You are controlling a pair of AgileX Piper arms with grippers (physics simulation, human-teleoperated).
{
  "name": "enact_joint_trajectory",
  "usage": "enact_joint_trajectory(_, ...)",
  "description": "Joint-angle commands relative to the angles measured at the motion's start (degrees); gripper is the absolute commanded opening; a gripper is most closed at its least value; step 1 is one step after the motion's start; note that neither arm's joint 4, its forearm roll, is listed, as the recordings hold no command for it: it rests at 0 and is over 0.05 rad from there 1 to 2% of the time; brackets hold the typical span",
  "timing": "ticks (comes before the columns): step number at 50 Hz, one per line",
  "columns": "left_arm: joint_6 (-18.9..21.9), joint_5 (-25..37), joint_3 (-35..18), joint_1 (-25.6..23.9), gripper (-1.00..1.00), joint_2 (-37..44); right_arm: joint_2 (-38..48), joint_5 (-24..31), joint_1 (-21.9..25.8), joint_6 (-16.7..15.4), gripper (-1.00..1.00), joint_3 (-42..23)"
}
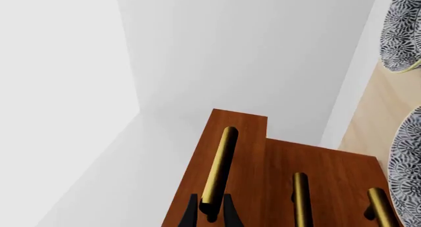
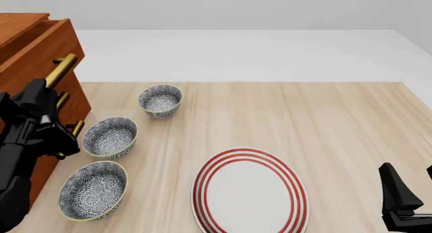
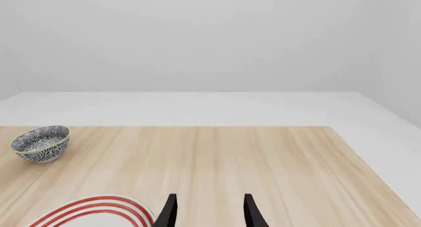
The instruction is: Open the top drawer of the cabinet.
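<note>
Contact was already made at the left side: the left end effector (image 1: 210, 210) sat with its two dark fingers closed narrowly on either side of the brass handle (image 1: 219, 170) of the top drawer (image 1: 231, 153), gripping it near one end of the bar. That bar's long axis ran straight away from the wrist camera, so the fingers pinched across it, and any pull would have to go square to the drawer front, away from the cabinet (image 2: 30, 56). In the wrist view the top drawer's front stood a step proud of the two lower ones, which suggested it was partly out. The cabinet stood at the far left edge of the counter (image 2: 304, 117), well apart from the right end effector (image 3: 207, 212), which hung with fingers moderately apart and nothing between them near the red-ringed plate (image 2: 250, 192). The left arm was plainly the one for the job. Three patterned bowls (image 2: 110, 137) lay just beside the cabinet's base, under the likely path of the drawer. Beyond the pale wood lay plain white floor and wall.
</note>
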Motion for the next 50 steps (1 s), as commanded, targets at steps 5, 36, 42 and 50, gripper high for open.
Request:
enact_joint_trajectory(5, 0.22, 0.19, 1.08, -0.03, -1.00, -0.31, 0.00, 0.00, 0.00, 0.00, 1.00, 0.00)
enact_joint_trajectory(36, -0.80, 2.22, 2.58, 0.06, 1.00, -5.25, -0.01, 0.00, 0.00, 0.00, 1.00, 0.00)
enact_joint_trajectory(42, -0.68, 2.91, 4.14, -0.07, 1.00, -7.25, 0.01, 0.00, -0.01, 0.00, 1.00, 0.00)
enact_joint_trajectory(50, -0.36, 5.81, 6.19, -1.15, 1.00, -12.36, 0.01, 0.00, 0.01, 0.01, 1.00, 0.00)
